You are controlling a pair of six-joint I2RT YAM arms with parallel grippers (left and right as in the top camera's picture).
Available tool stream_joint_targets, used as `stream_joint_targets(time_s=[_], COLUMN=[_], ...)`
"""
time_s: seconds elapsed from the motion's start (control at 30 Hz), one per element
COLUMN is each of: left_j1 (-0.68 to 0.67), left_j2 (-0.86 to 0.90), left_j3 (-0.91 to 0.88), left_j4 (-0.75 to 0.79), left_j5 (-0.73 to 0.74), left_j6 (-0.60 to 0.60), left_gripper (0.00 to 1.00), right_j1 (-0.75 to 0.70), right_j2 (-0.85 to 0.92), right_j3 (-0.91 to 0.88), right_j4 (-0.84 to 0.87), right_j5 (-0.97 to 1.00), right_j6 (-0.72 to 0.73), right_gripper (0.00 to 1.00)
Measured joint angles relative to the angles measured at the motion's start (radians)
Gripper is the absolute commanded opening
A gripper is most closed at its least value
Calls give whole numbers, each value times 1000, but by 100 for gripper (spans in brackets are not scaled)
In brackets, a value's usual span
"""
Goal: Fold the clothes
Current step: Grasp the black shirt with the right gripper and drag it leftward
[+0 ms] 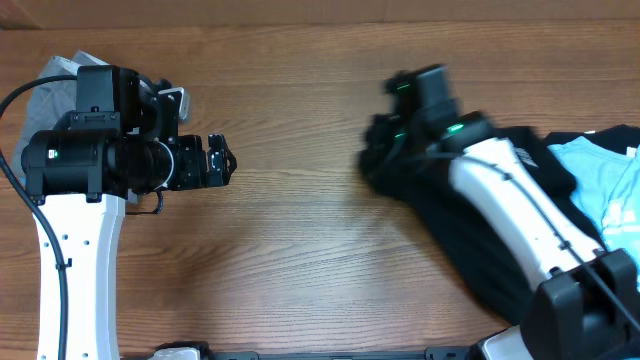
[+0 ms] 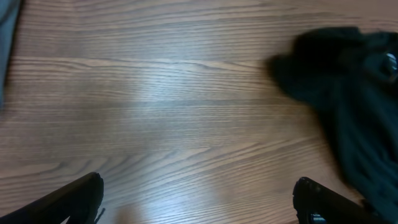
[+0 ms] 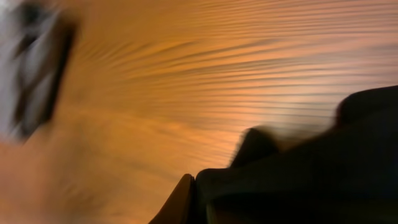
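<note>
A black T-shirt lies crumpled at the right of the wooden table, running under my right arm. Its bunched end sits at my right gripper, which is shut on the cloth. In the blurred right wrist view, one finger presses against the black fabric. My left gripper hovers over bare wood well to the left of the shirt, open and holding nothing. In the left wrist view its gripper is spread wide, with the black shirt at the far right.
A light blue T-shirt lies partly under the black one at the right edge. A grey garment sits at the far left behind my left arm, and shows as a grey garment edge in the left wrist view. Bare wood separates the two grippers.
</note>
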Motion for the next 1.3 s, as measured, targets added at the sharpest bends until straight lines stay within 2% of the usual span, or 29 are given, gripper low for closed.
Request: stream_joint_targets(time_s=[0.1, 0.17, 0.27, 0.33, 0.43, 0.47, 0.5, 0.63, 0.7, 0.83, 1.0, 1.17, 1.23, 1.3], left_j1=[0, 0, 0, 0, 0, 0, 0, 0, -1, -14, -21, -21, -21, -21], left_j2=[0, 0, 0, 0, 0, 0, 0, 0, 0, 0, 0, 0, 0, 0], left_j3=[1, 1, 2, 2, 3, 3, 3, 3, 3, 5, 6, 7, 7, 8], left_j4=[-5, -6, -6, -6, -6, -6, -5, 4, 16, 36, 37, 37, 38, 40], left_j5=[-26, -39, -48, -50, -54, -53, -53, -53, -47, -29, -22, -19, -19, -19], left_j6=[0, 0, 0, 0, 0, 0, 0, 0, 2, 3, 8, 26, 26, 27], left_gripper=[100, 100, 100, 100, 100, 100, 100, 100, 100, 100, 100, 100, 100, 100], right_j1=[197, 324, 436, 444, 358, 317, 254, 22, -99, -181, -196, -167, -149, -107], right_j2=[0, 0, 0, 0, 0, 0, 0, 1, 17, 90, 301, 394, 415, 459], right_j3=[1, 1, 3, 3, 3, 3, 4, 5, 5, 5, 3, 12, 16, 27], right_j4=[31, 23, 3, -23, -42, -45, -48, -66, -66, -63, 48, 108, 180, 340], right_j5=[20, 64, 142, 212, 272, 282, 295, 311, 303, 278, 185, 146, 130, 92], right_j6=[18, 25, 54, 101, 149, 158, 167, 223, 259, 343, 462, 615, 668, 713], right_gripper=[30, 32, 35, 43, 51, 51, 41, 20, 16, 8, 4, 4, 4, 4])
